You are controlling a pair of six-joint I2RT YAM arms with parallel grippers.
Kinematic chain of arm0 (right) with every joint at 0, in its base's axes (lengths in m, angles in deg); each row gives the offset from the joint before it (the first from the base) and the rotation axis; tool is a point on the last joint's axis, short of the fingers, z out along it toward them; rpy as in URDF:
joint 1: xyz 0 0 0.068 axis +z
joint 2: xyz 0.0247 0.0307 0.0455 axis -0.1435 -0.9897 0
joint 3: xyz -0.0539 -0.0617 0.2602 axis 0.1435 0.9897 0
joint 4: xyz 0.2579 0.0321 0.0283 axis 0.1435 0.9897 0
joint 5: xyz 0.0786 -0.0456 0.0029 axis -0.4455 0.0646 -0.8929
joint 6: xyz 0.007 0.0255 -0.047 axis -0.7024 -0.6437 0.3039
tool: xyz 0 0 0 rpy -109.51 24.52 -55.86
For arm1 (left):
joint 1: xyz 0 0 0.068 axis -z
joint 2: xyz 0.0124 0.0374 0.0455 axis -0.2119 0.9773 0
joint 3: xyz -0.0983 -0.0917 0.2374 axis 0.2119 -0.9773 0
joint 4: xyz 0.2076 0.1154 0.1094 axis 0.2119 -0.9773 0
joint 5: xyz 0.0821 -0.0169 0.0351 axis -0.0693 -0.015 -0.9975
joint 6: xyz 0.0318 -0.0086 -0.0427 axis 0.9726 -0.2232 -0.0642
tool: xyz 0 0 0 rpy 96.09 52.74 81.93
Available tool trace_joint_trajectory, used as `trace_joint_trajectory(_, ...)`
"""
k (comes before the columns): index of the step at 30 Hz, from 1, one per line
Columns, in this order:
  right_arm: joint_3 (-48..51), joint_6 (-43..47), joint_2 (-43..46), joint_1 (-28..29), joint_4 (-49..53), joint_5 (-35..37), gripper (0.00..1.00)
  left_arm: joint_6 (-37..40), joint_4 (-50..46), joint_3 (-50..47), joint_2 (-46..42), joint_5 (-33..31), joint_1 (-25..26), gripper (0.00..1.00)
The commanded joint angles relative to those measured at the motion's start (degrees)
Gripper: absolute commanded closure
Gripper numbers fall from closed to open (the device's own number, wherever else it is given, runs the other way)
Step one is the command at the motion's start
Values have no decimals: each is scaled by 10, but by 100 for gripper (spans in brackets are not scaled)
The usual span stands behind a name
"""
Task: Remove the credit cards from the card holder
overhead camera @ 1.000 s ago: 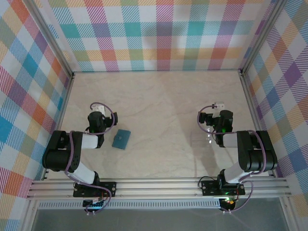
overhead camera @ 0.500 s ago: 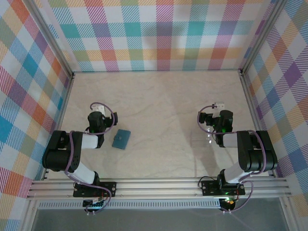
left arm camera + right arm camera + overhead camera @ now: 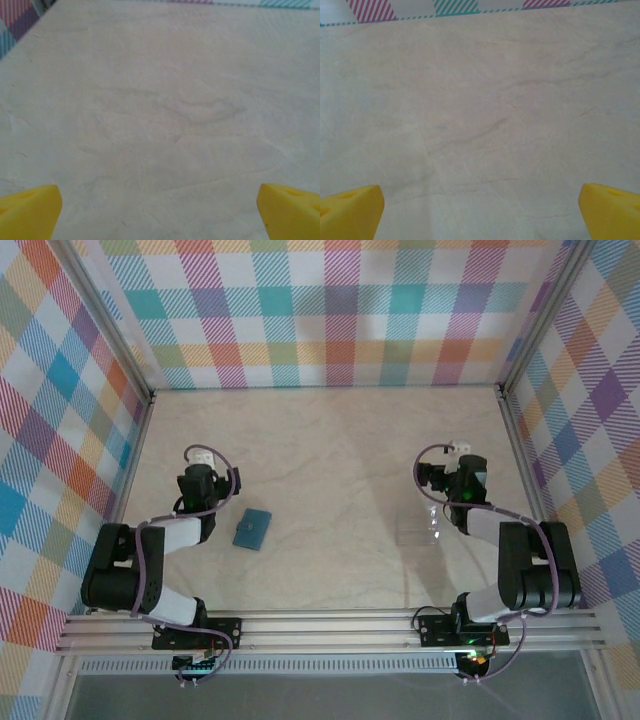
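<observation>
Jaws stand wide and empty on left gripper and right gripper. The card holder lies closed just right of the left arm, back toward the base from that gripper, long axis running roughly near-to-far; the left side is nearer.

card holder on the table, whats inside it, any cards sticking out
The card holder lies flat on the table, apparently closed; just its teal cover shows. No card edge sticks out, and its cover hides anything inside.
</observation>
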State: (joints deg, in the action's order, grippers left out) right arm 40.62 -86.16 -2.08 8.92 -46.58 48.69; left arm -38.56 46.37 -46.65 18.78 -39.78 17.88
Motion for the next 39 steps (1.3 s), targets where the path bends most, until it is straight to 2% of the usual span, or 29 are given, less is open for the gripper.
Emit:
trace_joint_trajectory(1, -58, -31, 32, -1, 181, -2, 0, -29, -128, 48, -41, -57, 17, 0)
trace_joint_trajectory(4, -98, -58, 53, 0, 298, -10, 1, -77, -219, 83, -71, -58, 27, 0)
trace_joint_trajectory(7, -121, -102, 80, 0, 397, -6, 5, -132, -316, 124, -92, -32, 30, 0)
trace_joint_trajectory(10, -134, -121, 107, 0, 484, -18, 17, -172, -411, 163, -94, 5, 34, 0)
trace_joint_trajectory(12, -137, -124, 122, -1, 530, -24, 22, -197, -484, 191, -85, 25, 40, 0)
trace_joint_trajectory(14, -140, -130, 131, -1, 571, -22, 28, -195, -524, 208, -73, 45, 52, 0)
trace_joint_trajectory(15, -141, -130, 134, -1, 587, -26, 34, -196, -541, 212, -68, 46, 61, 0)
trace_joint_trajectory(16, -139, -130, 136, -1, 599, -32, 39, -198, -550, 214, -64, 50, 68, 0)
trace_joint_trajectory(18, -137, -132, 137, -1, 612, -42, 41, -200, -556, 210, -65, 62, 78, 0)
trace_joint_trajectory(22, -129, -139, 135, -1, 625, -58, 52, -210, -559, 203, -70, 68, 94, 0)
trace_joint_trajectory(31, -120, -128, 109, -1, 619, -69, 70, -209, -600, 232, -42, 56, 105, 0)
trace_joint_trajectory(39, -123, -125, 80, -1, 618, -75, 76, -209, -611, 239, -35, 40, 108, 0)
